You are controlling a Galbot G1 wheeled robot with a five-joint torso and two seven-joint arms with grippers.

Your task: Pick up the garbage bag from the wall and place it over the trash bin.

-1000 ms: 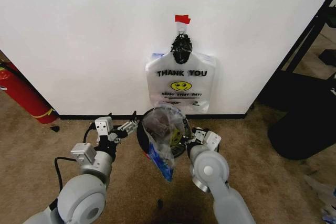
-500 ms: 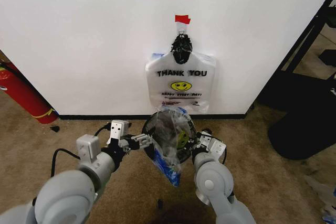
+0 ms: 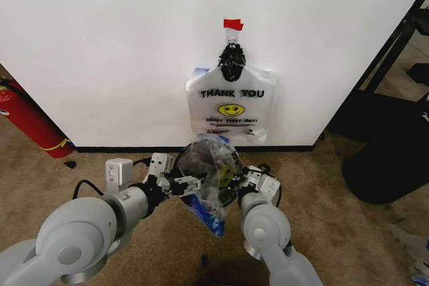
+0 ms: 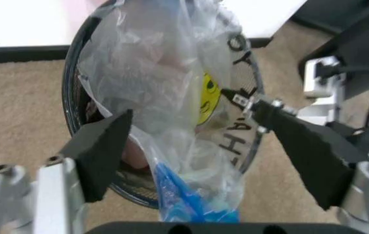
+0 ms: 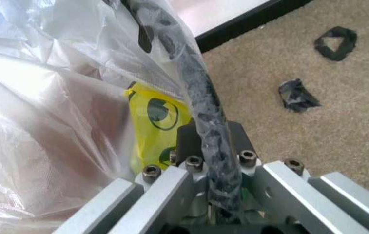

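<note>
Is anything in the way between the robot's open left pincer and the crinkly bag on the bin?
Nothing visible. The left pincer is open with the garbage bag right between its fingers, over the trash bin.

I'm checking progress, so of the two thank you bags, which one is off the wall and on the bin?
The garbage bag, crumpled over the trash bin between the left end effector and right end effector. The bundle of bags hangs flat on the wall.

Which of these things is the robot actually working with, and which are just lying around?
In the job:
garbage bag
trash bin
left gripper, open beside the bag
right gripper, jaws closed on the bin rim and bag

Lying about:
bundle of bags on the wall
fire extinguisher
</note>
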